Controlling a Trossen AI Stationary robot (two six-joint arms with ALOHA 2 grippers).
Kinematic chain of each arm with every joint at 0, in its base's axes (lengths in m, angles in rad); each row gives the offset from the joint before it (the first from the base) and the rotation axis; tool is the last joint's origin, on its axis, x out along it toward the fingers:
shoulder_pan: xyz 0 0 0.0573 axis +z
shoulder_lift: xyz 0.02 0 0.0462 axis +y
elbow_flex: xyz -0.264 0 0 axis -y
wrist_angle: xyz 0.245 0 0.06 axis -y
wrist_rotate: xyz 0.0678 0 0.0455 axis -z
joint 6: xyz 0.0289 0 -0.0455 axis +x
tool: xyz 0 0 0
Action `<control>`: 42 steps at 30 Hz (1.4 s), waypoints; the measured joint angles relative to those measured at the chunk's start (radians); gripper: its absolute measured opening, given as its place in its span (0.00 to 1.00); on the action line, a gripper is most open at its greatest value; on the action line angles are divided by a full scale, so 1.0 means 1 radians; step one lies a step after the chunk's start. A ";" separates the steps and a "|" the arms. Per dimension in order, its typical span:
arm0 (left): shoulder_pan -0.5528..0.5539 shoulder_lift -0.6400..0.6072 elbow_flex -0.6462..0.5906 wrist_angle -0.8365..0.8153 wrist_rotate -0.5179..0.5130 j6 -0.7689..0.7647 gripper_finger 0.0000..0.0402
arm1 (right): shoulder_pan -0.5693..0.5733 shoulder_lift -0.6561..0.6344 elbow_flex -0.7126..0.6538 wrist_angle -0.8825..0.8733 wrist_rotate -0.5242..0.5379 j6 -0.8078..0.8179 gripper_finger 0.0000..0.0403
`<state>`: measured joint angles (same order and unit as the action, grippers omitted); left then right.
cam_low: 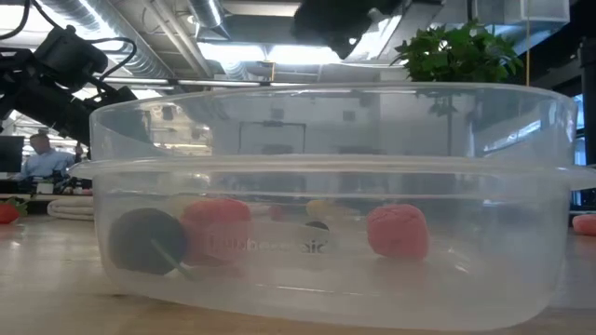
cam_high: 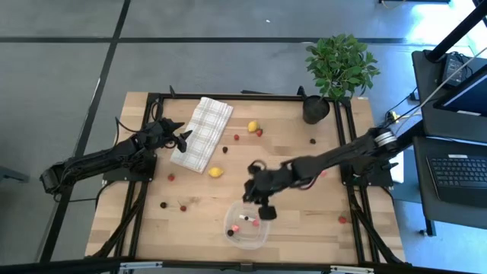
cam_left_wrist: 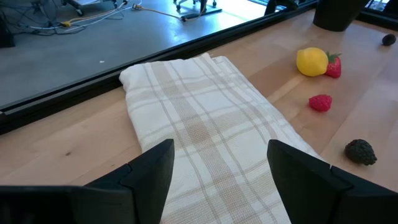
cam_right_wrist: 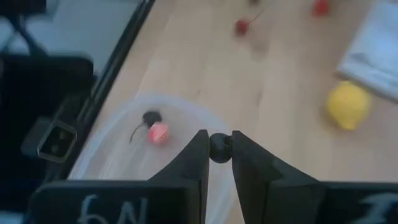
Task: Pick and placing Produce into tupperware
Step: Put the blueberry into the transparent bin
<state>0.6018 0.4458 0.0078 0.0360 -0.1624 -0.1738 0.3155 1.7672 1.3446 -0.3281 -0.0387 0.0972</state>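
The tupperware (cam_high: 247,228), a small clear round bowl, stands near the table's front edge. It holds pink pieces (cam_low: 398,231) and a dark one (cam_low: 146,242). My right gripper (cam_high: 265,211) hovers over the bowl's far rim (cam_right_wrist: 186,107), shut on a small dark berry (cam_right_wrist: 219,147). More produce lies scattered on the table: two yellow lemons (cam_high: 253,126) (cam_high: 216,172) and red and dark berries. My left gripper (cam_left_wrist: 221,168) waits open at the table's left, over a checked cloth (cam_left_wrist: 199,124), touching nothing. My right gripper pinches the small dark berry (cam_right_wrist: 219,155) between the free ends of its two fingers. The fingers slant down from the table's right and far side. The berry is lifted clear, above the bowl's rim.
A potted green plant (cam_high: 338,68) stands at the far right corner. The folded checked cloth (cam_high: 202,133) lies at the far left. A black frame (cam_high: 152,106) runs round the table. Loose berries (cam_high: 342,219) lie to the right of the bowl and others (cam_high: 163,204) to its left.
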 joint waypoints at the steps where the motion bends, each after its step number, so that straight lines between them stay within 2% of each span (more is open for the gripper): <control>1: 0.000 0.000 0.000 0.000 0.000 0.000 0.62 | 0.011 0.031 0.028 -0.026 0.000 -0.003 0.15; 8: 0.000 0.000 0.000 0.000 0.000 0.000 0.62 | 0.064 0.214 0.170 -0.163 0.000 0.000 0.15; 23: 0.000 0.000 0.000 0.000 0.000 0.000 0.62 | 0.070 0.349 0.172 -0.168 -0.012 0.082 0.15; 33: 0.000 0.000 0.000 0.000 0.000 0.000 0.62 | 0.070 0.359 0.171 -0.161 -0.018 0.080 0.15; 42: 0.000 0.000 0.000 0.000 0.000 0.000 0.62 | 0.070 0.359 0.171 -0.161 -0.018 0.085 0.19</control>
<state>0.6015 0.4458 0.0077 0.0360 -0.1623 -0.1741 0.3851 2.1258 1.5158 -0.4896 -0.0570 0.1825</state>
